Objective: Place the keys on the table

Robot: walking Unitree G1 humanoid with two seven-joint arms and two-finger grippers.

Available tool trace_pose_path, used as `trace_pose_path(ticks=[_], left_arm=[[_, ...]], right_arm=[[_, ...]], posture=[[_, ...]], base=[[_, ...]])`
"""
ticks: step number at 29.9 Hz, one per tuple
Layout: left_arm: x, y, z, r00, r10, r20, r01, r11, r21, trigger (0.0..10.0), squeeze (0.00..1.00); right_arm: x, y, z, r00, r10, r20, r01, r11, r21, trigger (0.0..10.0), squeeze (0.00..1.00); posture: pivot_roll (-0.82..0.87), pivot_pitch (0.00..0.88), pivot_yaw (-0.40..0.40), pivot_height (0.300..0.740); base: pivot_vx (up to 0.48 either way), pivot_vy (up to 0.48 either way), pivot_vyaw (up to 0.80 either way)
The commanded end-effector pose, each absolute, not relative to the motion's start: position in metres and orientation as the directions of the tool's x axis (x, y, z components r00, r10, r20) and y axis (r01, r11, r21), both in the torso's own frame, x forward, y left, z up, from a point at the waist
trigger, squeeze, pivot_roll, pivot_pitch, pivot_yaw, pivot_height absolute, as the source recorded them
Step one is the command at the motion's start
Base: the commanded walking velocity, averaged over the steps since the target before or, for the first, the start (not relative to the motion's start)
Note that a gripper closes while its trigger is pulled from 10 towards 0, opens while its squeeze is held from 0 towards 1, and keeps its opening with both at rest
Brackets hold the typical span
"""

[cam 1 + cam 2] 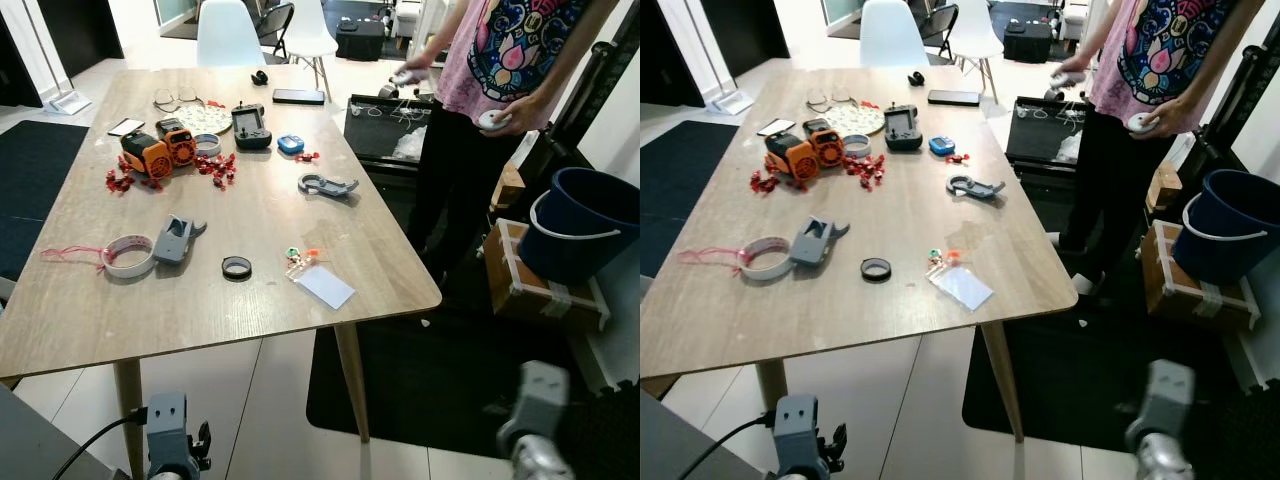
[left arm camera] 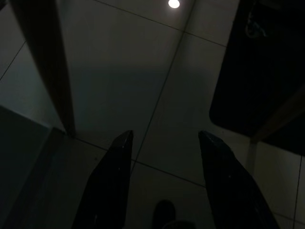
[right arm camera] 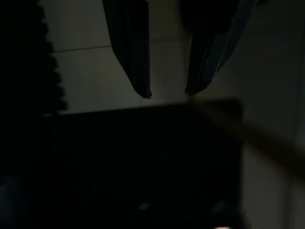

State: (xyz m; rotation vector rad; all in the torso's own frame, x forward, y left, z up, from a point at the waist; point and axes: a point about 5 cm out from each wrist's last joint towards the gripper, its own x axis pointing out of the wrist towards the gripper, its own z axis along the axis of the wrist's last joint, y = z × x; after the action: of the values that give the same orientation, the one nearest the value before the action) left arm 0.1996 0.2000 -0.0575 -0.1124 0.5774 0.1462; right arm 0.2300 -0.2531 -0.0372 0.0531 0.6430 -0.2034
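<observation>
Both arms are hanging below the long pale wooden surface [image 1: 70,320], the left idle with its tool [image 2: 164,138] spread, the right moving with its tool [image 3: 167,93] parted, neither gripping anything.

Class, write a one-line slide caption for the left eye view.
Cluttered wooden table with keys near its front edge; a person stands beside it.

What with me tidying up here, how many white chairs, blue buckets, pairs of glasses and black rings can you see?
White chairs: 2
Blue bucket: 1
Pair of glasses: 1
Black ring: 1
Total: 5
</observation>
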Motion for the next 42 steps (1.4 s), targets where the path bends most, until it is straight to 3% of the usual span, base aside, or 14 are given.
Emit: trace_pose_path(ticks=[1, 2, 6, 11, 14, 42], left_arm=[[0.194, 0.199, -0.061, 0.815, 0.105, -0.569, -0.172, 0.983, -0.065, 10.0, 0.0], [0.194, 0.199, -0.061, 0.815, 0.105, -0.569, -0.172, 0.983, -0.065, 10.0, 0.0], [0.193, 0.198, -0.063, 0.809, 0.104, -0.579, -0.177, 0.982, -0.071, 10.0, 0.0], [0.192, 0.197, -0.064, 0.806, 0.102, -0.584, -0.176, 0.982, -0.071, 10.0, 0.0], [0.192, 0.197, -0.064, 0.806, 0.102, -0.584, -0.176, 0.982, -0.071, 10.0, 0.0], [0.191, 0.198, -0.064, 0.804, 0.103, -0.586, -0.176, 0.982, -0.069, 10.0, 0.0]], right_arm=[[0.212, -0.226, -0.057, 0.732, -0.049, -0.679, 0.096, 0.995, 0.032, 10.0, 0.0], [0.212, -0.226, -0.057, 0.732, -0.049, -0.679, 0.096, 0.995, 0.032, 10.0, 0.0], [0.204, -0.186, -0.069, 0.692, 0.127, -0.711, -0.084, 0.992, 0.096, 10.0, 0.0], [0.2, -0.172, -0.072, 0.662, 0.185, -0.727, -0.197, 0.978, 0.069, 10.0, 0.0], [0.2, -0.172, -0.072, 0.662, 0.185, -0.727, -0.197, 0.978, 0.069, 10.0, 0.0], [0.199, -0.161, -0.073, 0.634, 0.239, -0.735, -0.288, 0.955, 0.062, 10.0, 0.0]], posture=[[0.06, 0.068, -0.022, 0.74], [0.06, 0.068, -0.022, 0.74], [0.06, 0.067, -0.021, 0.74], [0.06, 0.065, -0.023, 0.74], [0.06, 0.065, -0.023, 0.74], [0.06, 0.055, -0.025, 0.74]], base=[[0.0, 0.0, 0.0], [0.0, 0.0, 0.0], [0.0, 0.0, 0.0], [0.0, 0.0, 0.0], [0.0, 0.0, 0.0], [0.0, 0.0, 0.8]])
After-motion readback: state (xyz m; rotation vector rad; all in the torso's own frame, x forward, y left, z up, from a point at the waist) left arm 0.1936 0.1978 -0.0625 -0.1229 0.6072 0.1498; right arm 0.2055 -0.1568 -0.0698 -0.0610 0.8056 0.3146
